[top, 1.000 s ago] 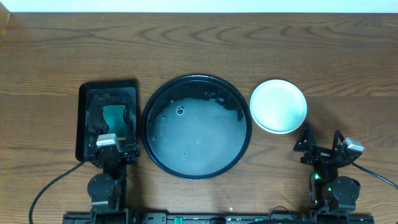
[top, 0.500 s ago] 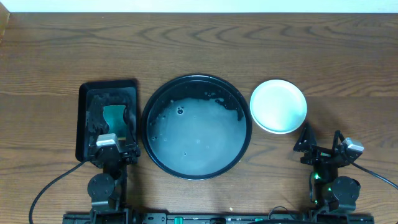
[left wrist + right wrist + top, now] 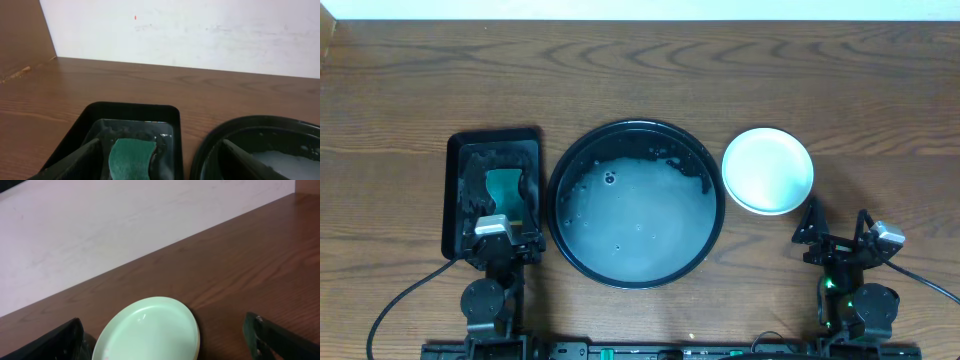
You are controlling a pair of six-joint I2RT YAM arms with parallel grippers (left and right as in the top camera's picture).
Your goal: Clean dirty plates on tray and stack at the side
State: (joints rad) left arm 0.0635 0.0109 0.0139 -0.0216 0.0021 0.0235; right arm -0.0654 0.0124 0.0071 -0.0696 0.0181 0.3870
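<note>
The large round black tray (image 3: 637, 203) sits at the table's middle and holds only foamy water; its rim also shows in the left wrist view (image 3: 260, 125). The plates (image 3: 768, 170) stand stacked on the table right of the tray, a pale mint one on top, with a yellowish edge beneath it in the right wrist view (image 3: 150, 330). My left gripper (image 3: 498, 205) is open and empty over the near end of the small tray. My right gripper (image 3: 836, 222) is open and empty, just in front of the plate stack.
A smaller black rectangular tray (image 3: 460, 165) left of the round tray holds water and a green sponge (image 3: 503, 186), which also shows in the left wrist view (image 3: 131, 158). A white wall runs along the table's far edge.
</note>
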